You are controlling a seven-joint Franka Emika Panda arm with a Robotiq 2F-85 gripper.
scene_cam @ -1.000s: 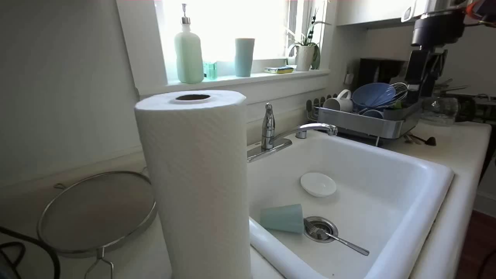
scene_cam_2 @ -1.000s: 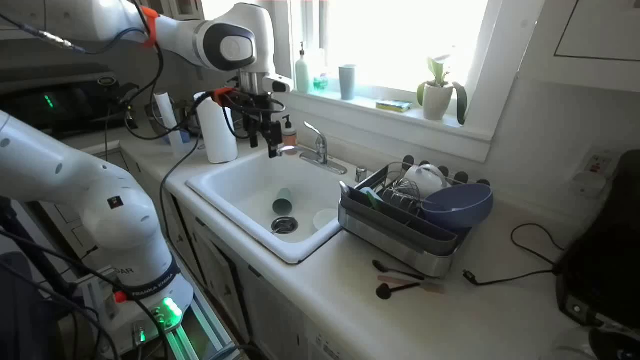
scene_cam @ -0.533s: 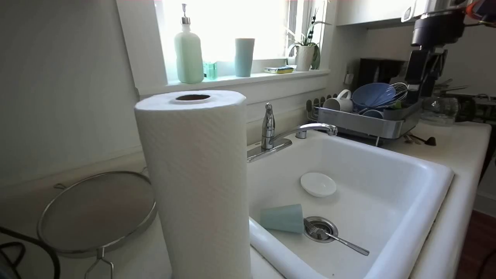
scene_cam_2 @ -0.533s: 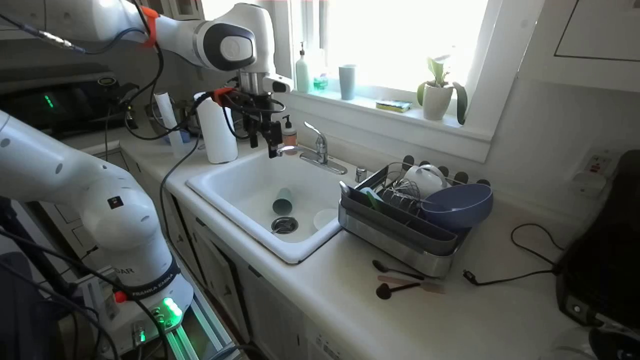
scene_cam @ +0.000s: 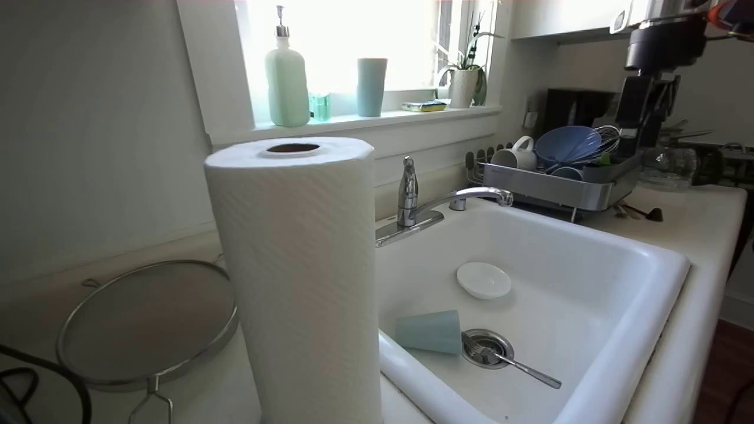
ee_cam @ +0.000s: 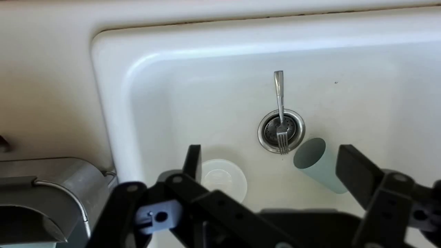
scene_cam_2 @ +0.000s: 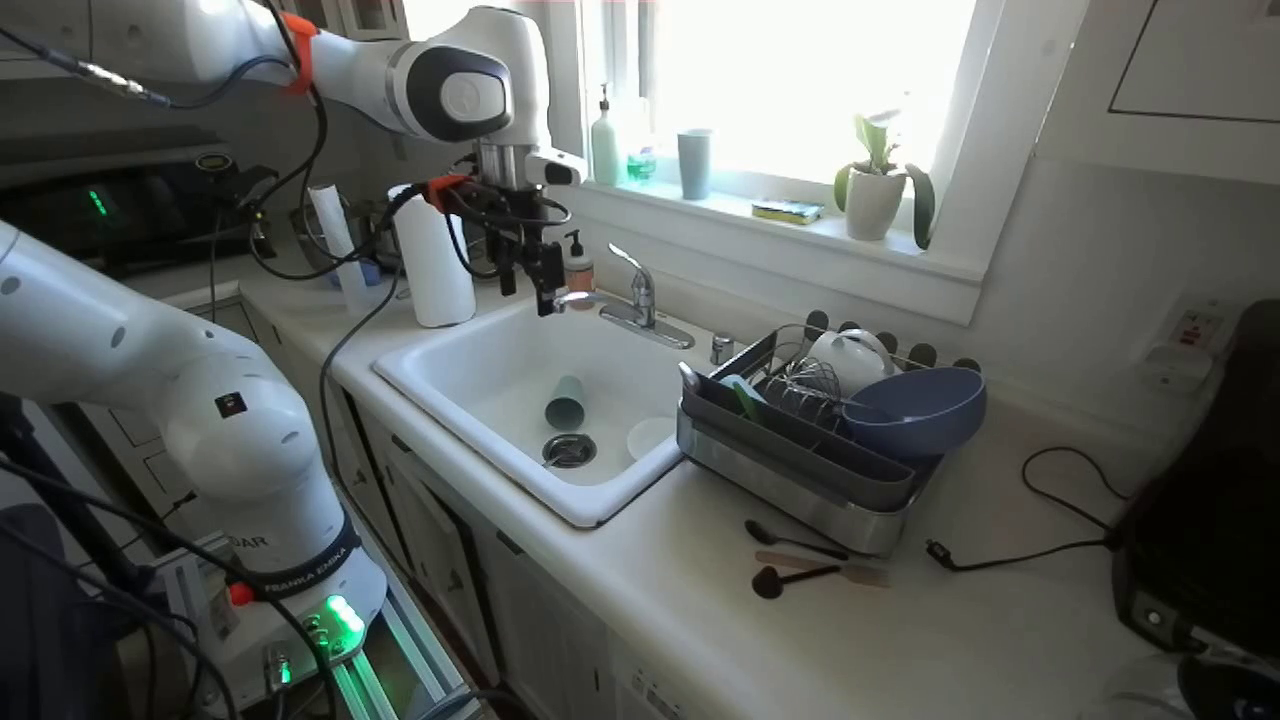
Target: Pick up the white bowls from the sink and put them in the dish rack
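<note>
White and round, a bowl point(ee_cam: 225, 181) sits in the sink point(ee_cam: 241, 37) near a blue-green cup point(ee_cam: 324, 175). The gripper point(ee_cam: 270, 158) hangs above, its fingers wide apart. The dish rack point(scene_cam_2: 790, 490) stands just beside the sink.

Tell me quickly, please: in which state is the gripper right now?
Gripper: wide open, holding nothing; it hangs above the sink.

Smooth bowl point(scene_cam: 484, 281), glossy sink point(ee_cam: 213, 93), shiny metal faucet point(scene_cam: 407, 201), satin metal dish rack point(scene_cam: 545, 185), textured paper roll point(scene_cam: 300, 282)
</note>
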